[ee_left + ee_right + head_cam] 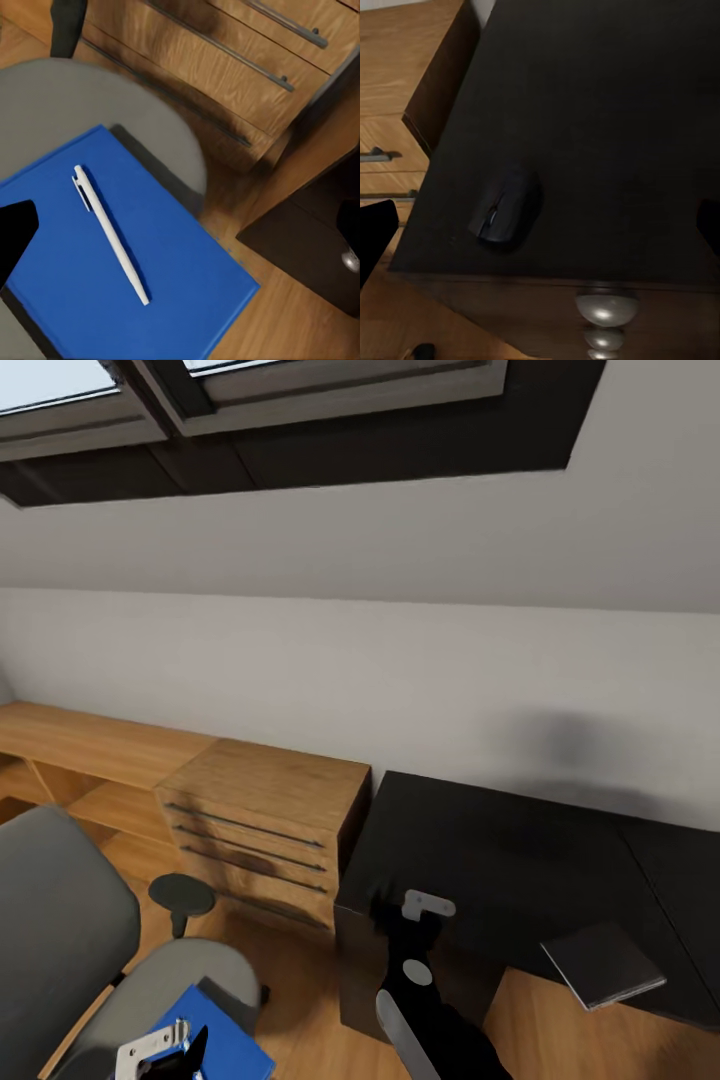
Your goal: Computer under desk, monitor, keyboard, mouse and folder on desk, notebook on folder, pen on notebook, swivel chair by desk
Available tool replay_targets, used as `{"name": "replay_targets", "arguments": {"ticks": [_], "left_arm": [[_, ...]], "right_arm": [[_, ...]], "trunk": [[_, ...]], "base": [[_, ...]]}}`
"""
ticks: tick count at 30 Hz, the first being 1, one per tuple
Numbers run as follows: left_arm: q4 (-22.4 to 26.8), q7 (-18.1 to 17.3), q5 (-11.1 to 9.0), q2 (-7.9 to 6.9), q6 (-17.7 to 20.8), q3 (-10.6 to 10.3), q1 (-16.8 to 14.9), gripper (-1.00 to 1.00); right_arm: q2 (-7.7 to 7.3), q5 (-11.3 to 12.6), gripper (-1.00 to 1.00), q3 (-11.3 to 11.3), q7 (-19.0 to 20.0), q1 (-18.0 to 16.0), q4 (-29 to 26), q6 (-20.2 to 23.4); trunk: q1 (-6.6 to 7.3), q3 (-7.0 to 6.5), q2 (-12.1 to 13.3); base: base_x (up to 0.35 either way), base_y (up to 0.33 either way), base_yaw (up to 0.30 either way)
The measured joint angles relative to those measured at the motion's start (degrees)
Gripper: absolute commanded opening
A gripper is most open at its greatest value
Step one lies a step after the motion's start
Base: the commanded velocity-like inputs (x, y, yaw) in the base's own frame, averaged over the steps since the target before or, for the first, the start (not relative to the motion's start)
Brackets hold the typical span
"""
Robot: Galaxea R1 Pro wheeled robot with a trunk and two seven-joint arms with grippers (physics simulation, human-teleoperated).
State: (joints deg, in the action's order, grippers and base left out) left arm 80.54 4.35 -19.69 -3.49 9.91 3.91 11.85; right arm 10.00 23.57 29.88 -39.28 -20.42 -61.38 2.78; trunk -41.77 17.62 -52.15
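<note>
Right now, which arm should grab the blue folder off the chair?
Left, probably. The left gripper hangs directly over the blue folder on the swivel chair, with the pen lying on it. The right gripper is over the desk near the mouse, farther from the chair.

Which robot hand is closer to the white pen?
Left. The left gripper hovers right over the blue folder where the pen lies. The right gripper is off over the black desk.
</note>
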Motion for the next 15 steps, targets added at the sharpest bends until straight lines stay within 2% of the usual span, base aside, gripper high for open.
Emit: {"name": "replay_targets", "arguments": {"ticks": [6, 11, 15], "left_arm": [[0.0, 0.0, 0.1, 0.0, 0.0, 0.0, 0.0, 1.0], [0.0, 0.0, 0.1, 0.0, 0.1, 0.0, 0.0, 1.0], [0.0, 0.0, 0.2, -0.02, 0.2, 0.0, 0.0, 1.0]], "right_arm": [[0.0, 0.0, 1.0, 0.1, 0.1, 0.0, 0.0, 0.0], [0.0, 0.0, 1.0, 0.1, 0.2, 0.0, 0.1, 0.0], [0.0, 0.0, 1.0, 0.1, 0.4, 0.0, 0.3, 0.1]], "trunk": [[-0.02, 0.0, 0.0], [-0.03, 0.07, 0.0], [-0.03, 0.13, 0.0]], "base": [[0.221, -0.15, 0.204], [0.047, -0.035, 0.245], [0.009, -0.007, 0.091]]}}
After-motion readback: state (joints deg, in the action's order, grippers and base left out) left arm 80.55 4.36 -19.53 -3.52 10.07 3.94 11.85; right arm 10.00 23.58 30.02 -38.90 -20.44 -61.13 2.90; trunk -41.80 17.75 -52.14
